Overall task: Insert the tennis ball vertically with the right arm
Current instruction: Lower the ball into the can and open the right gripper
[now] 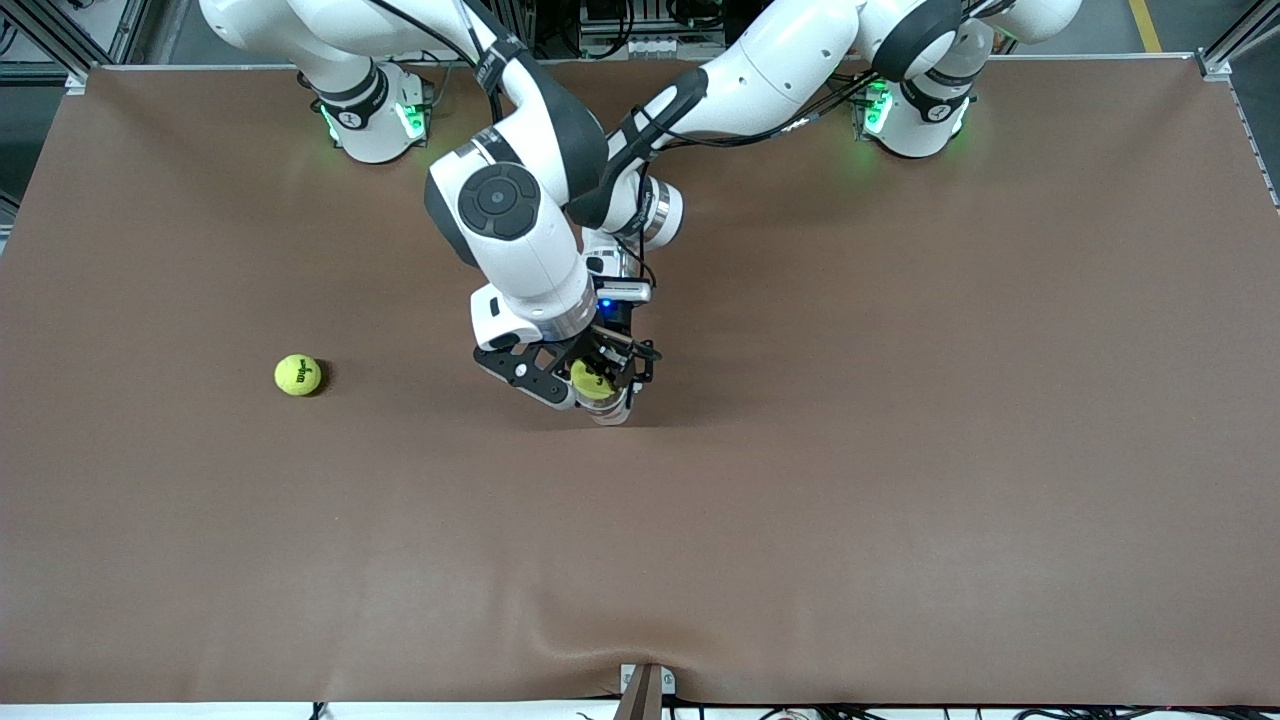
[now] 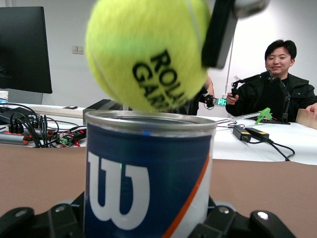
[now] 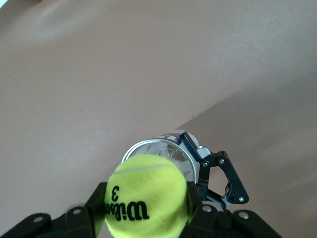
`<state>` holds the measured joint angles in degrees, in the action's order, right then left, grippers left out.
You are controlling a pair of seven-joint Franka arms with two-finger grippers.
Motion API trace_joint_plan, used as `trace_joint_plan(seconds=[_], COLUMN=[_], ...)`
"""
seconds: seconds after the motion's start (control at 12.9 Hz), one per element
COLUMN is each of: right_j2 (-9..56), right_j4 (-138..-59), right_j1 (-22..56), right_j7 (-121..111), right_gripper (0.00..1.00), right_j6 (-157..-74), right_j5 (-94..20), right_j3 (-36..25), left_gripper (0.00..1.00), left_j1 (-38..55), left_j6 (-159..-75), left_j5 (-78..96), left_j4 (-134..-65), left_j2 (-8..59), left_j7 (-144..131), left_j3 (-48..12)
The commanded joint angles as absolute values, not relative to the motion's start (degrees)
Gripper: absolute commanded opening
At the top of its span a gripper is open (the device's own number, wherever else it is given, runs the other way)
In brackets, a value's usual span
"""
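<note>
A: Tennis ball (image 1: 592, 380) is clamped in the right gripper (image 1: 590, 378), poised just over the mouth of the Wilson ball can (image 2: 146, 173).

B: Can is held upright, gripped round its body by the left gripper (image 2: 143, 225), near mid-table. A second tennis ball (image 1: 298, 375) lies toward the right arm's end.

A: Ball looks slightly off-centre over the rim (image 3: 148, 146). It should be centred before being lowered straight, then released only once seated.

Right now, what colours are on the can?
Blue with a white W logo and an orange-red stripe on the can; best in the left wrist view.
</note>
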<state>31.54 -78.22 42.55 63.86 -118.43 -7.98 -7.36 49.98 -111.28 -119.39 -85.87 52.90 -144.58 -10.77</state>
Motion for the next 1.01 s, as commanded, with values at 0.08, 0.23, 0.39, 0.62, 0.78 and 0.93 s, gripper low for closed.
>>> trace_joint_plan(seconds=[0.08, 0.23, 0.39, 0.62, 0.78, 0.93], right_j2=[33.13, 33.66, 33.84, 33.58, 33.22, 32.87], right_j4=[-76.29, -76.29, -76.29, -76.20, -76.11, -75.33], right_j1=[43.24, 43.24, 43.24, 43.33, 43.33, 43.24], right_j7=[64.69, 64.77, 64.78, 65.13, 65.13, 65.04], right_gripper=[0.18, 0.23, 0.55, 1.00, 1.00, 1.00], right_j6=[-119.08, -119.27, -119.36, -119.27, -119.09, -118.57], right_j5=[-7.21, -7.03, -6.94, -6.59, -6.59, -6.68], right_j3=[-8.17, -8.17, -8.17, -8.26, -8.35, -8.35], left_gripper=[0.77, 0.77, 0.77, 0.77, 0.77, 0.77], left_j1=[50.36, 50.36, 50.36, 50.36, 50.36, 50.36], left_j6=[-110.13, -110.13, -110.13, -110.13, -110.13, -110.13], left_j5=[-121.81, -122.08, -122.08, -122.08, -122.08, -122.08], left_j4=[-83.14, -83.14, -83.14, -82.88, -82.53, -82.44], left_j2=[55.20, 55.28, 55.28, 55.37, 55.55, 55.63], left_j7=[-145.55, -145.55, -145.63, -145.72, -145.72, -145.72], left_j3=[-10.72, -10.72, -10.72, -10.72, -10.72, -10.72])
